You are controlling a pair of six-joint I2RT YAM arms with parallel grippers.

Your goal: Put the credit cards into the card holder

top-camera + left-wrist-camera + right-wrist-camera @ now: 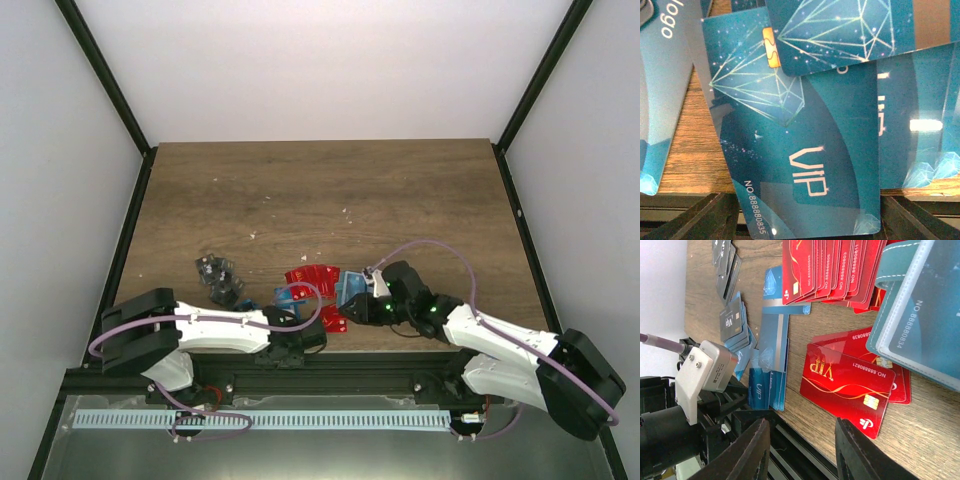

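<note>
From above we see the whole wooden table (400,190), both arms low at its near edge; only the wrist views give detail. The left gripper (298,320) sits over the blue cards (805,150), its fingers (705,217) spread either side of one of them (whether they touch it we cannot tell). The right gripper (802,440) stands part open, holding nothing. The one card holder (887,305) lies just on its far side. We count at least four blue cards under the left wrist and two red cards (850,385) ahead of the right fingers; dark cards (727,270) lie farther left.
</note>
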